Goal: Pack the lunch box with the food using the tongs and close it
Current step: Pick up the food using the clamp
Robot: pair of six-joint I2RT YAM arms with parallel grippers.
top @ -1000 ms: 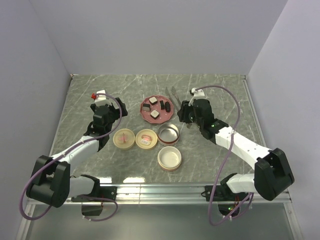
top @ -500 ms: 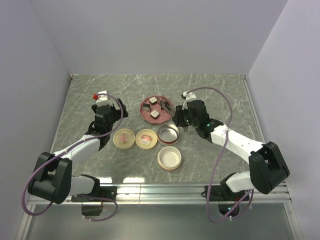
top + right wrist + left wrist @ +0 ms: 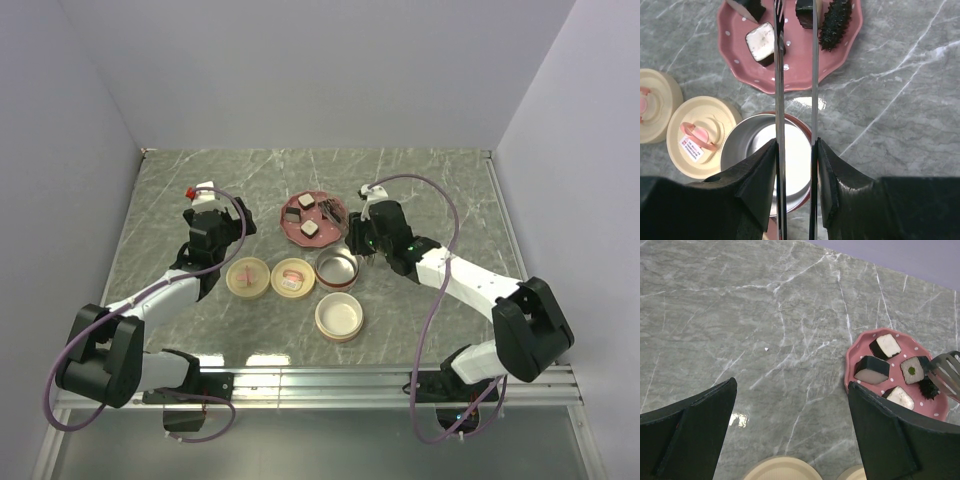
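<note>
Your right hand (image 3: 796, 150) pinches the slim silvery tongs (image 3: 779, 75), arms parallel; your left hand (image 3: 792, 410) gapes wide, empty.

- Tabletop (image 3: 740, 315): grey veined marble-look slab, polished, faintly reflective.
- Tongs (image 3: 779, 100): bright silvery metal, smooth, mirror-like.
- Plate (image 3: 790, 82): pink, glossy, glazed-looking.
- Lunch box (image 3: 740, 141): bare metal, satin sheen inside, red rim.
- Lids (image 3: 695, 112): cream, plastic-looking, matt.
- Food (image 3: 761, 44): dull black wrap, grainy white faces.
- Dark spiky piece (image 3: 834, 22): rough, bristly.
- Right claw (image 3: 795, 150): fingers (image 3: 757, 182) matt black, plastic-looking.
</note>
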